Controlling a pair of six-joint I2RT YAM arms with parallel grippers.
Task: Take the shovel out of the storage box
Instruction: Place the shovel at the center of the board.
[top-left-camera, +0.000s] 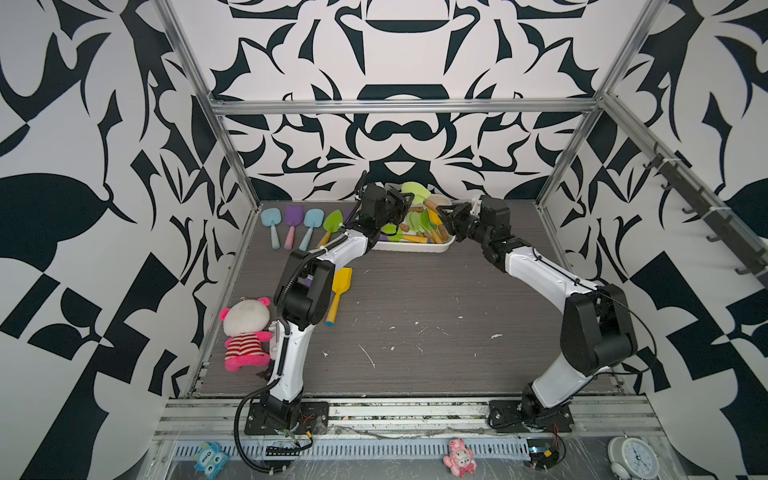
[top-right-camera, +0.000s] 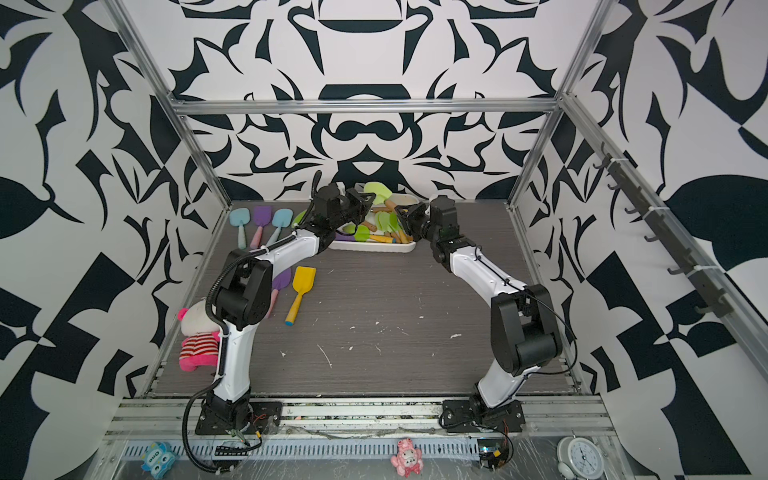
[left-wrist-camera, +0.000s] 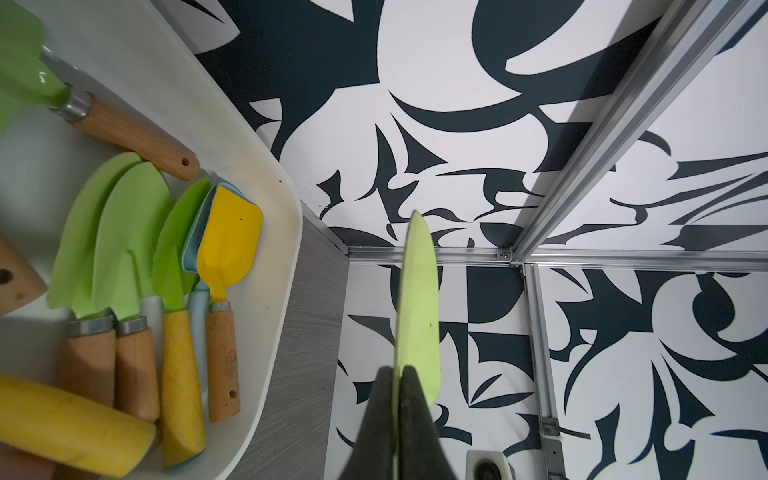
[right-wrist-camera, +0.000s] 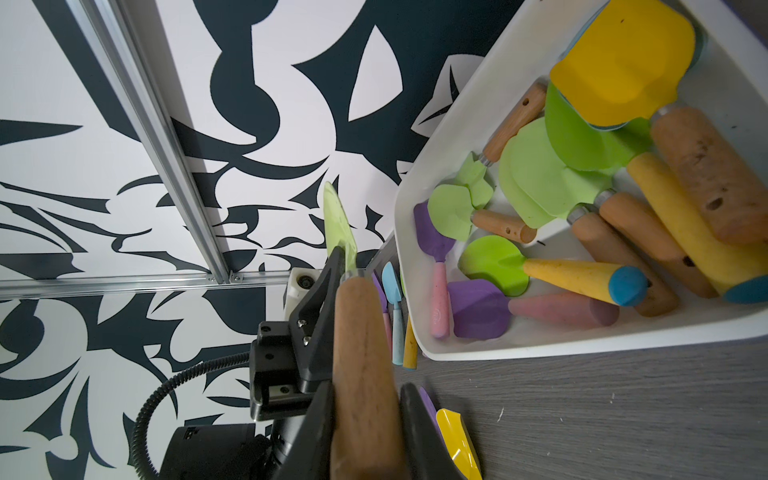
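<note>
Green-bladed, wood-handled shovel (right-wrist-camera: 357, 332) is clear of the pile, held in the air between both arms above the storage box (top-left-camera: 411, 248). The box sits at 12 o'clock on the counter (top-left-camera: 415, 332). Right claw (right-wrist-camera: 368, 388) is clamped on the wooden handle. Left claw (left-wrist-camera: 399, 370) is clenched edge-on across the thin blade near the neck.

Risks, my read:
- Two arms on one rigid part: any uncoordinated pull twists it or strips a grip, so one has to let go first.
- If right lets go, left has only a slick thin blade with the heavy handle levering off it. It likely pivots or slips and drops back onto the other shovels in the box.
- A swing toward 10 o'clock could clip the row of shovels (top-left-camera: 293, 216) laid out there.

Writing: none legible on shovel or box. The pink handle (right-wrist-camera: 439, 307) in the box has an embossed mark, unreadable. The blue toy (top-left-camera: 210, 457) at 7 o'clock has letters too small to be sure of. The alarm clock (top-left-camera: 635, 457) at 5 o'clock has unreadable numerals.
</note>
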